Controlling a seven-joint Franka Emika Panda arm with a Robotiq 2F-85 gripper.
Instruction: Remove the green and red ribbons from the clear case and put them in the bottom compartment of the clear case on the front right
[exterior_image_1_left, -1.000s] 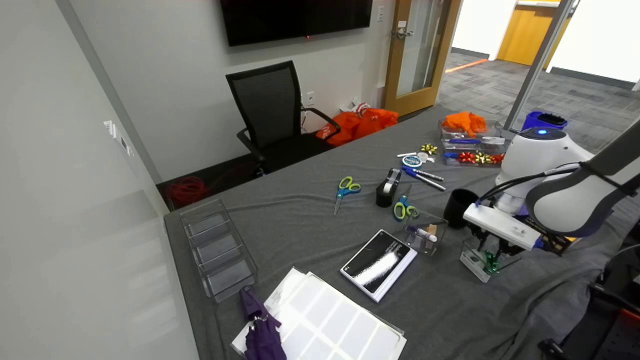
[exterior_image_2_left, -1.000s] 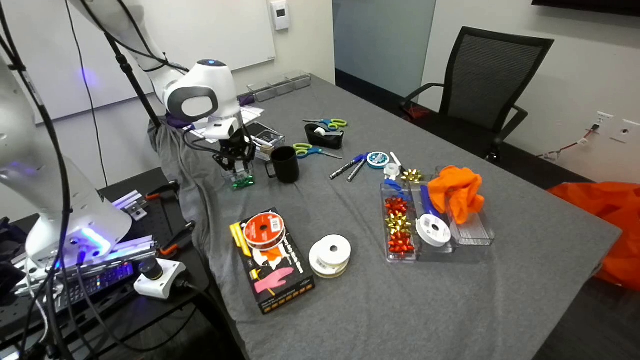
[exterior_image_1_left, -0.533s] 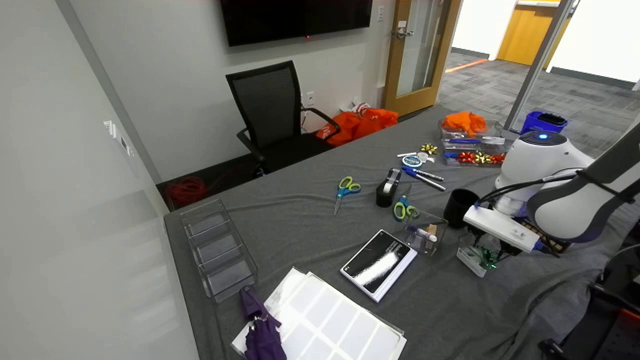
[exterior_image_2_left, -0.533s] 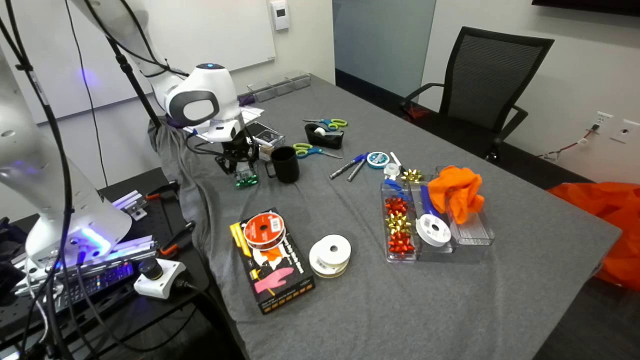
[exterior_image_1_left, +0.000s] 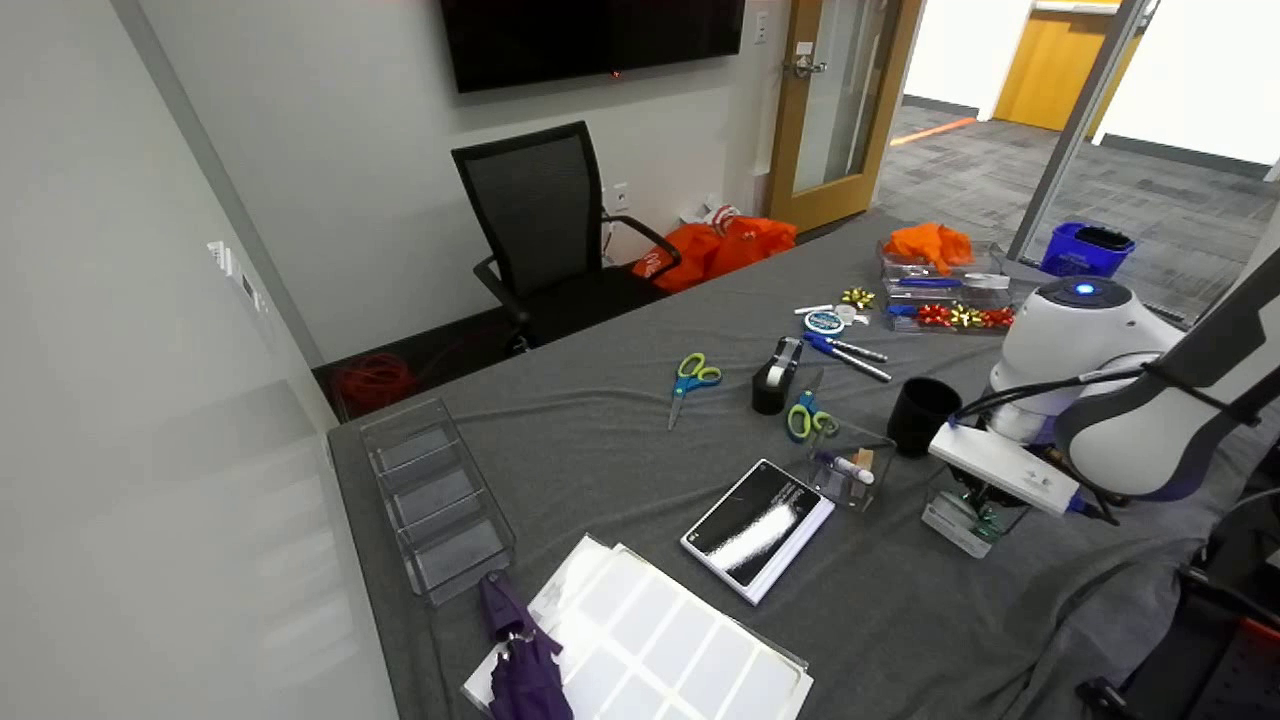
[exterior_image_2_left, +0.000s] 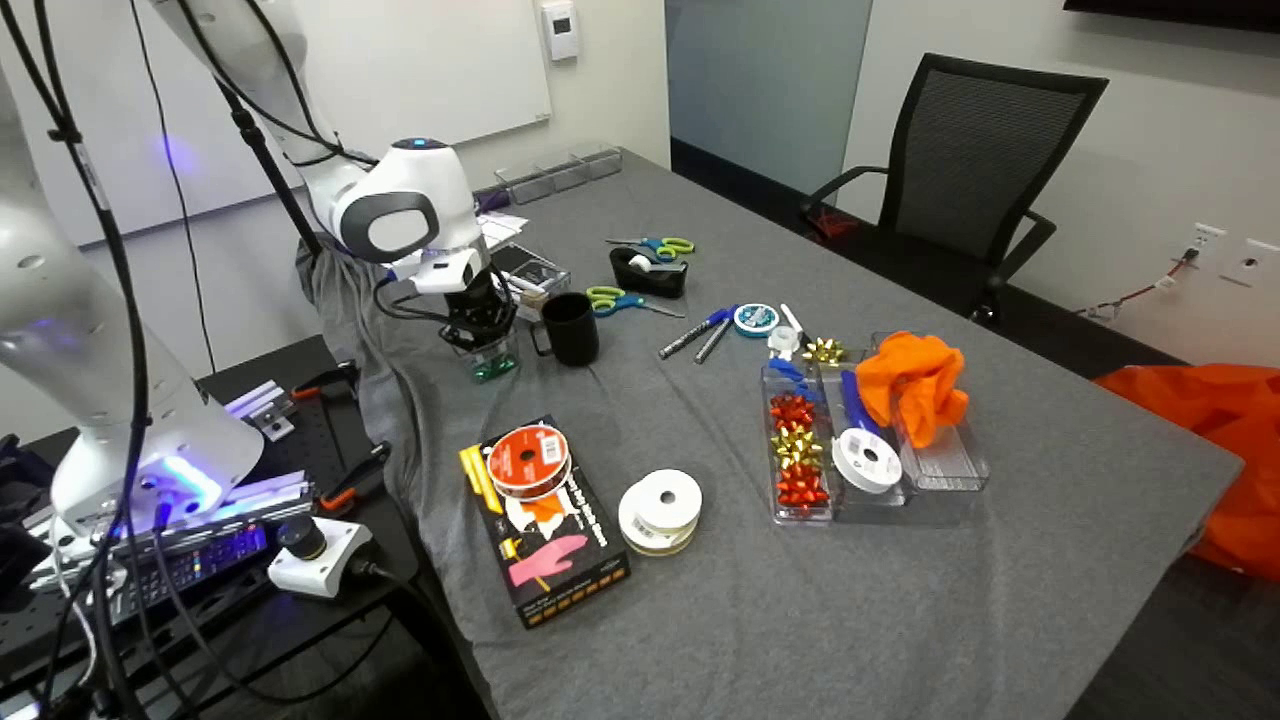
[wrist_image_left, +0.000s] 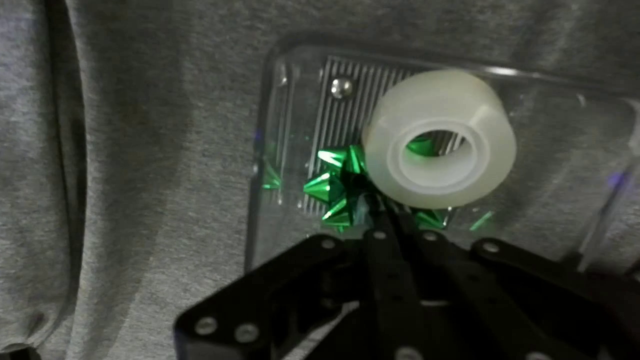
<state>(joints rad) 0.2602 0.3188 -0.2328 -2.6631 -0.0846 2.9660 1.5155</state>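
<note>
Nearly closed gripper (wrist_image_left: 382, 207) on green bow (wrist_image_left: 320, 188)

Grey-covered table (exterior_image_2_left: 860, 610) is carrying clear cases (exterior_image_2_left: 945, 467), glove box (exterior_image_2_left: 550, 540), black mug (exterior_image_2_left: 573, 332), tape dispenser (exterior_image_2_left: 645, 279); scissors (exterior_image_2_left: 630, 301) are lying near dispenser.

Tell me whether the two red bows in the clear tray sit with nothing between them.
No. In an exterior view, a gold bow lies between the two red bows in the clear tray.
</note>
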